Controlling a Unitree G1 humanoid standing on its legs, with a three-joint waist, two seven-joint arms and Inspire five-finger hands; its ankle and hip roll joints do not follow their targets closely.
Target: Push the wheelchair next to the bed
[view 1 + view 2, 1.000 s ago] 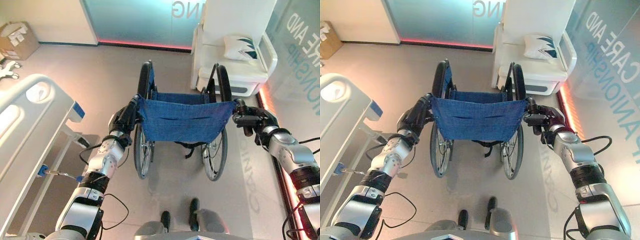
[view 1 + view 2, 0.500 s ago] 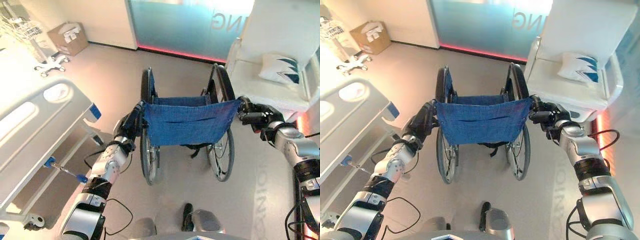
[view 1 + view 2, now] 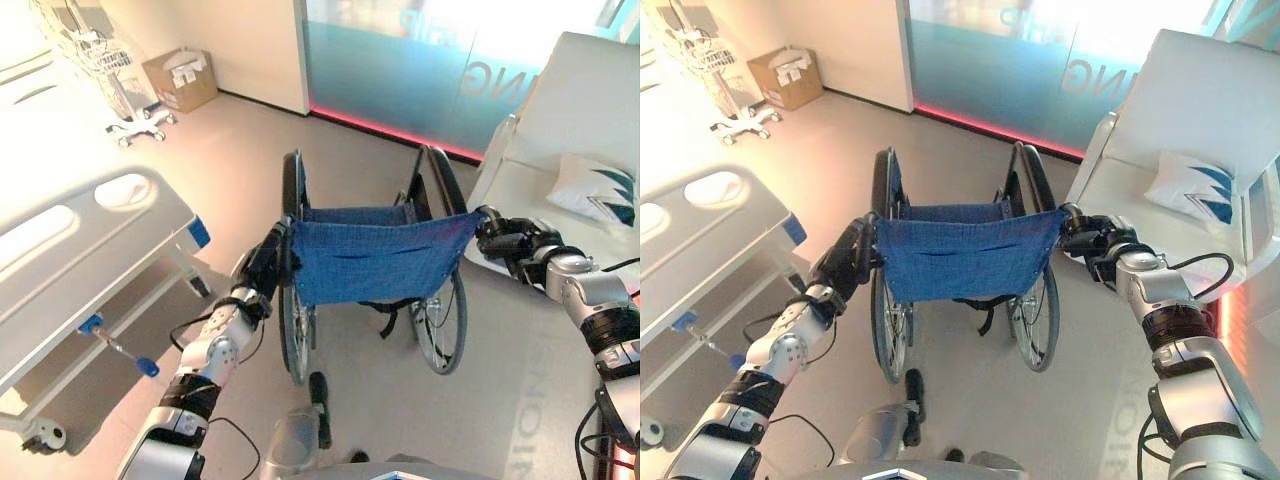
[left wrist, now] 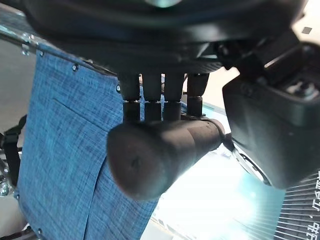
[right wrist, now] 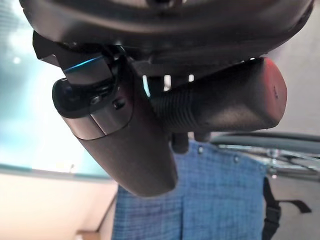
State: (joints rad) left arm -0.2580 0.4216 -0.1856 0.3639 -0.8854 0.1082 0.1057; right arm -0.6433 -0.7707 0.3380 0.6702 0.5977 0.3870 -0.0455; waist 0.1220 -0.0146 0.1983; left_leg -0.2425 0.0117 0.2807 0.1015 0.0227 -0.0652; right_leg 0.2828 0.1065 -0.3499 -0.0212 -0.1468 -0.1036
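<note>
Blue woven cloth is forming the backrest of the wheelchair [image 3: 372, 270], which is standing mid-frame on the smooth floor [image 3: 240, 170], with the bed [image 3: 70, 250] at the left edge, close but not yet alongside. The left hand [image 3: 265, 265] is curling its fingers [image 4: 150, 97] round the left push handle [image 4: 160, 152], and the right hand [image 3: 510, 243] is wrapping the right push handle [image 5: 220, 102] the same way. Judging by its steel frame and big spoked wheels, the chair is likely heavy but free-rolling; the cloth back is soft and would sag, so the rigid rubber-like handles are the proper hold. Pale lettering is showing on the glass wall [image 3: 420, 60] at upper right, too cut off to read. A cardboard box [image 3: 180, 78] at upper left is carrying labels too small to make out.
</note>
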